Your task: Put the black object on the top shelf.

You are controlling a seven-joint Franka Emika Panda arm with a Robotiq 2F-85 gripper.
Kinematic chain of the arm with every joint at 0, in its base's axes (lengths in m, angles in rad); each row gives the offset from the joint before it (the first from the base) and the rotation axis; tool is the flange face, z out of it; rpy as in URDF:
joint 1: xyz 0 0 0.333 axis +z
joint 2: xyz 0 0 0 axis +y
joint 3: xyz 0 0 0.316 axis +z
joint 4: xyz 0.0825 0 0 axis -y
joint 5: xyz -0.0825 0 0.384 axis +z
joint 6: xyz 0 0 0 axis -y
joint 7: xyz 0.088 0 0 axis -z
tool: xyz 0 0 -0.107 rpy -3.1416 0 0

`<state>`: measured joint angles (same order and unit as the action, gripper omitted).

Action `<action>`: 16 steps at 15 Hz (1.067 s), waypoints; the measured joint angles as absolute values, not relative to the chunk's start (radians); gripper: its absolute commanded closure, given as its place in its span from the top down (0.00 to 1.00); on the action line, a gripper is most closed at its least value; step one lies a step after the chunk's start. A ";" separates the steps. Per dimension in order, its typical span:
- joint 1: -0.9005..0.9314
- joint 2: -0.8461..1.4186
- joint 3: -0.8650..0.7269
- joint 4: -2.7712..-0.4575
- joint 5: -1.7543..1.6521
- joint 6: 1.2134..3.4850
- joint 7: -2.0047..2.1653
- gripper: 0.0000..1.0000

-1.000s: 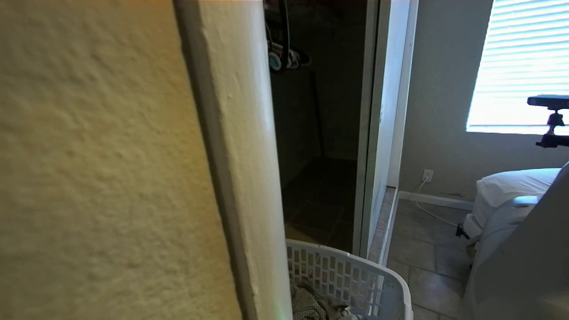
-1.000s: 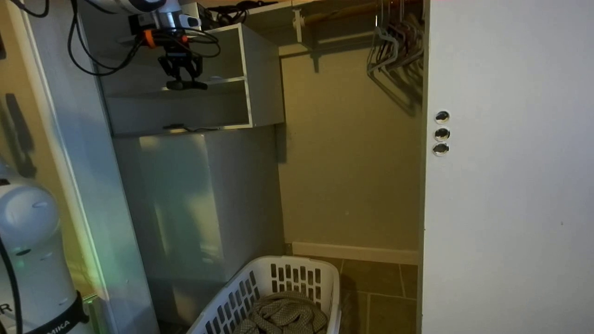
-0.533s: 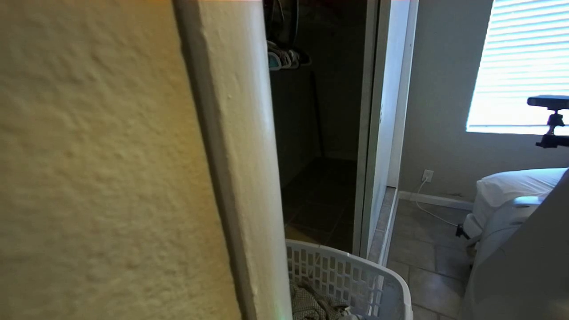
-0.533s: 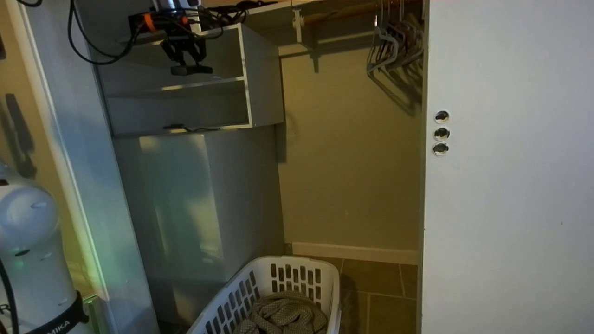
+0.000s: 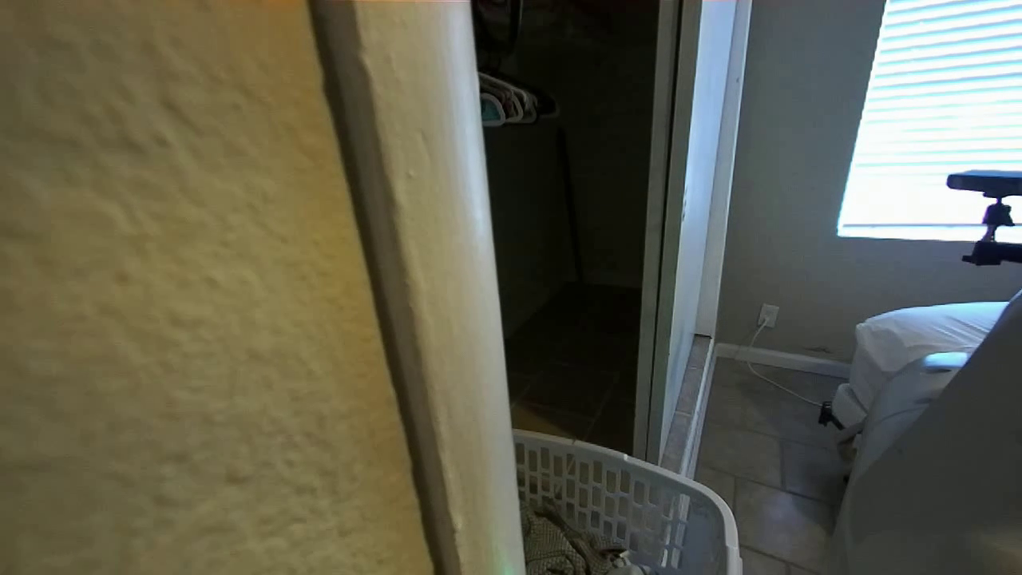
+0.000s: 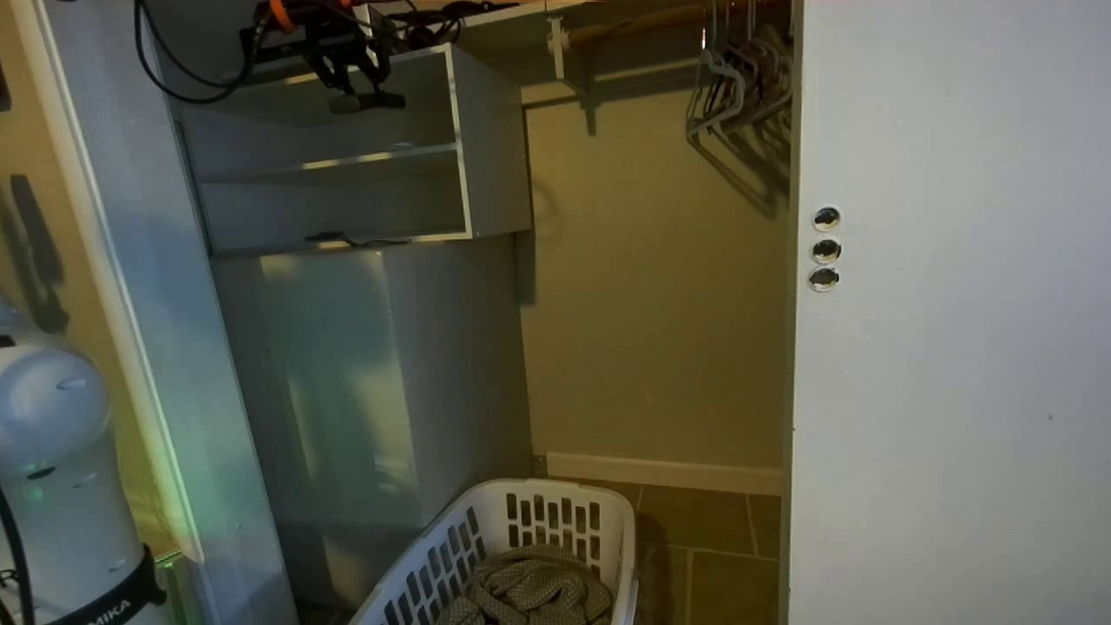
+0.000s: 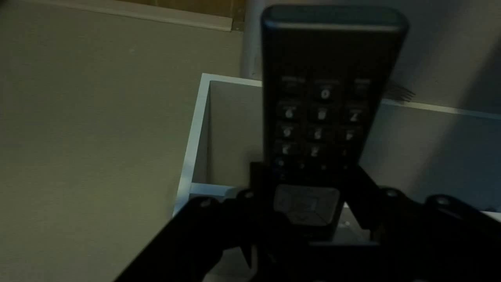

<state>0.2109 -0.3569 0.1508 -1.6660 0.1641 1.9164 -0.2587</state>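
Observation:
A black remote control with numbered buttons and a grey pad (image 7: 321, 117) is between the fingers of my gripper (image 7: 309, 180) in the wrist view. My gripper (image 6: 358, 85) is shut on the remote near its grey-pad end. In an exterior view the remote (image 6: 368, 102) is a small dark bar below the fingers. It hangs in front of the upper compartment of a white shelf unit (image 6: 495, 148), below the unit's top edge. The unit also shows behind the remote in the wrist view (image 7: 192, 137). My gripper cannot be made out in the view past the wall edge.
Black cables (image 6: 438, 26) lie on top of the unit. A small dark item with a cord (image 6: 328, 236) is at the lower shelf's edge. Hangers (image 6: 729, 95) hang from a rod. A white basket (image 6: 621, 521) holds a cloth (image 6: 538, 582). A white door (image 6: 937, 347) stands at the right.
My gripper has risen with the remote, from the middle shelf's level to the upper compartment, and shifted slightly right in the exterior view. The arm's cables moved up with it.

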 measured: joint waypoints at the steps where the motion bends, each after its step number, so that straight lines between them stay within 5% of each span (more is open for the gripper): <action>1: 0.209 -0.344 0.151 -1.649 0.151 1.917 -0.256 0.28; 16: 0.212 -0.044 0.212 -1.383 0.033 1.983 -0.244 0.28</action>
